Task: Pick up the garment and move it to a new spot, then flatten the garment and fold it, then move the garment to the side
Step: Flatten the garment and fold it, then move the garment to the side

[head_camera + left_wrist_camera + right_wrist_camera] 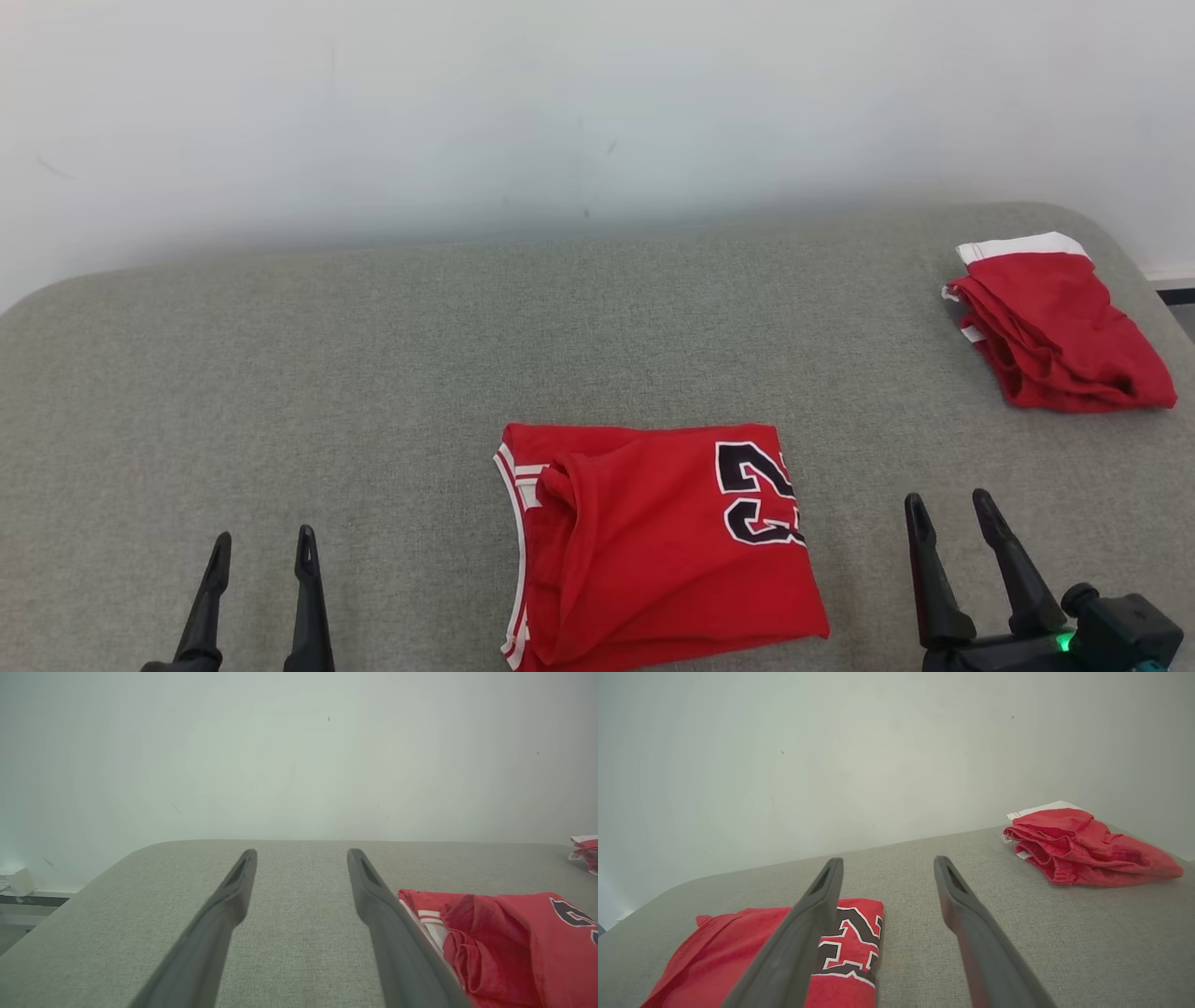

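Folded jersey (653,551) central; red bundle (1060,327) near right edge

The folded garment (653,551) runs off the head view's bottom edge — its black number (754,493) partly tucked under.

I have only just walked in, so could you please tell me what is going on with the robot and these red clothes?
The robot is folding clothes on a grey padded surface. A red jersey lies folded right in front of it, number showing. The left gripper and right gripper hover open on either side of it, holding nothing. A second red garment sits bundled at the far right. Folding looks done; moving the jersey aside seems to be what remains.
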Motion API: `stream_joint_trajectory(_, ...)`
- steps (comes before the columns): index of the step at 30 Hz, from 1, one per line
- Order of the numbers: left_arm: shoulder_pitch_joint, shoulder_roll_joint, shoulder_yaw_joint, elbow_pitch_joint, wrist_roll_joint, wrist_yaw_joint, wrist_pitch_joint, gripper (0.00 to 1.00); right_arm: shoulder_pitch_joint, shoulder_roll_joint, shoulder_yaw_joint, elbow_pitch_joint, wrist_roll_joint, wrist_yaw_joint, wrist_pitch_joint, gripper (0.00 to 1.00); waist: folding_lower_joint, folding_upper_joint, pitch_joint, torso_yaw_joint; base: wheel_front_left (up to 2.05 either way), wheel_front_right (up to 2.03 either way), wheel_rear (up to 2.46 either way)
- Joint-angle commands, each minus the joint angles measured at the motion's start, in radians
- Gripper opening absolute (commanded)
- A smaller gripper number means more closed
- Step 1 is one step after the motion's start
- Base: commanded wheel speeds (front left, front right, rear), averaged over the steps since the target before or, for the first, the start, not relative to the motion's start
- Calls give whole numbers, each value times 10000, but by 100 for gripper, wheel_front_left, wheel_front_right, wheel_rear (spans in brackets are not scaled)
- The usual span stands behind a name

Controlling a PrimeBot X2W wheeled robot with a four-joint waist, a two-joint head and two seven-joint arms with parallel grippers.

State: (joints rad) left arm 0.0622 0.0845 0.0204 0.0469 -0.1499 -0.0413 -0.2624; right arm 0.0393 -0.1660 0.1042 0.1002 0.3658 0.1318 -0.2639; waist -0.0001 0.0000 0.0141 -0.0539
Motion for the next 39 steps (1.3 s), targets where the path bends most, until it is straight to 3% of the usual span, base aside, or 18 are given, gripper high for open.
stream_joint_trajectory(1,123,-31,37,24,97,4,-30,100,73,40,-18,21,-68,-29,1,100,1,0,-14,10,0,0,0)
stream_joint_trajectory(16,242,-288,165,237,337,-270,-29,100,181,95,68,331,-89,-29,1,100,1,0,-106,32,0,0,0)
stream_joint_trajectory(31,335,-337,165,149,423,-198,-31,100,-355,-21,371,535,-45,-29,1,100,1,0,-65,70,0,0,0)
stream_joint_trajectory(39,104,-339,-119,126,358,-128,-30,100,-2009,-271,1128,2673,191,-29,492,100,1,0,247,339,0,0,0)
